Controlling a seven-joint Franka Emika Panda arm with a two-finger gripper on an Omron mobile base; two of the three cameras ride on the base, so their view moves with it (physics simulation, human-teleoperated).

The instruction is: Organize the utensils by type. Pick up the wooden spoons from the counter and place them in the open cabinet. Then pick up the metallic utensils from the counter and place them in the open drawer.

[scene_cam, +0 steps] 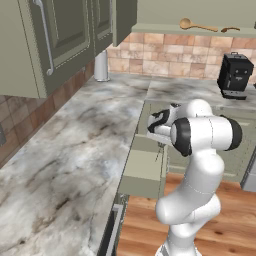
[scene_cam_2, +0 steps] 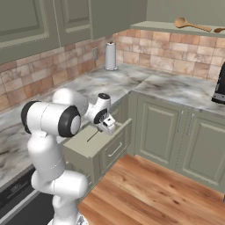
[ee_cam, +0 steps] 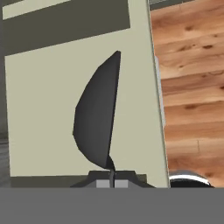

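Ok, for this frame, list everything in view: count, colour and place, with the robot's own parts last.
wooden spoons: two, light tan and darker brown, on the open cabinet shelf
metal spoon: one, dark grey, held over the open drawer
counter: one, grey-white marble, on green base units
paper towel roll: one, white, upright at the counter's back corner
coffee machine: one, black, on the counter
floor: wood planks
arm: one, white
gripper: one, shut on the metal spoon
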